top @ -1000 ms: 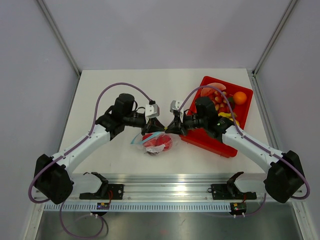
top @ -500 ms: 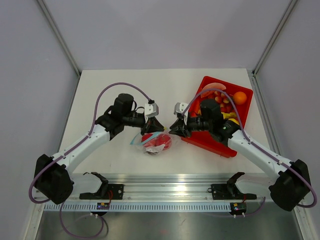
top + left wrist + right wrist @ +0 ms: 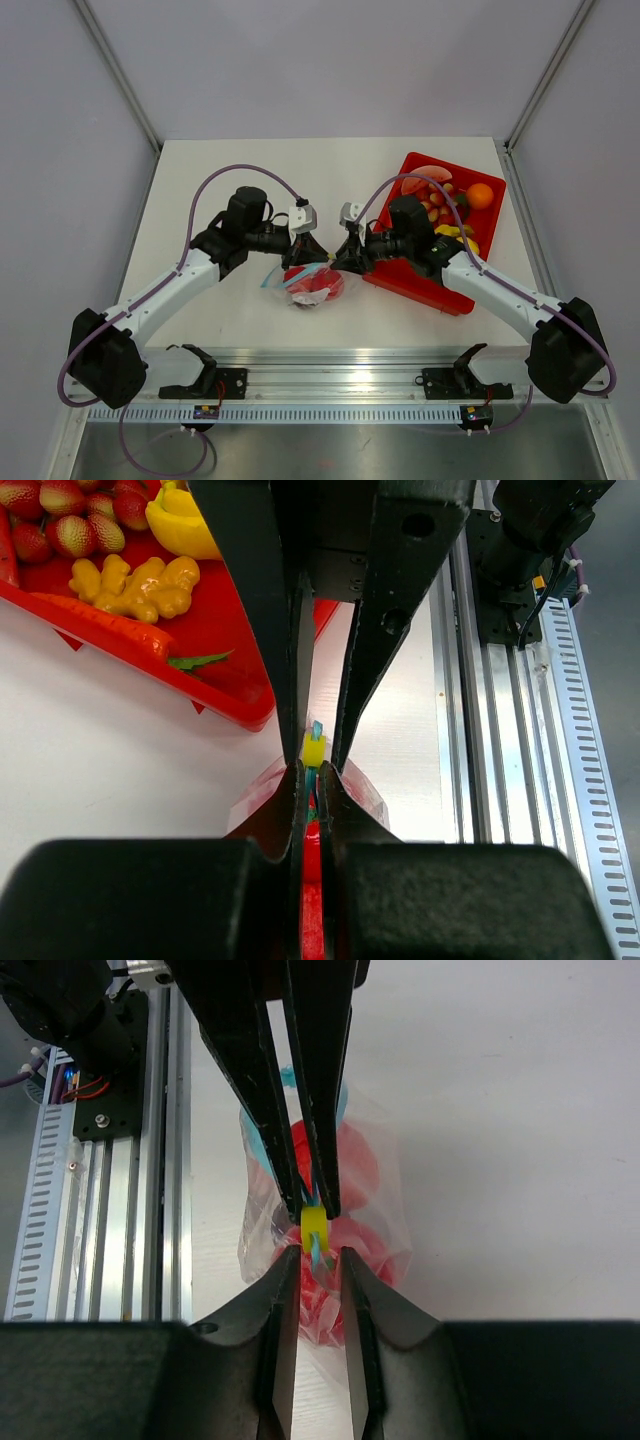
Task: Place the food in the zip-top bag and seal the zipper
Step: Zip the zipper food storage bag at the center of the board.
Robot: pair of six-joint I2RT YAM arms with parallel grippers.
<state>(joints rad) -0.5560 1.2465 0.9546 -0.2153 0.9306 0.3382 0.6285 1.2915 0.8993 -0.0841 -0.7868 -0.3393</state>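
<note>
At the centre of the top view, the zip-top bag (image 3: pixel 312 296) is resting on the table (image 3: pixel 230 170), just left of the red tray (image 3: pixel 405 278). Red food (image 3: pixel 352 1155) is showing through its clear wall; a purple piece cannot be made out. Both grippers are meeting above the bag from opposite sides. The left gripper (image 3: pixel 303 256) is pinching the zipper (image 3: pixel 316 727), jaws closed on the blue strip. The right gripper (image 3: pixel 345 258) is bracketing the yellow slider (image 3: pixel 314 1228) with jaws a narrow gap apart; whether they are pressing it cannot be told.
</note>
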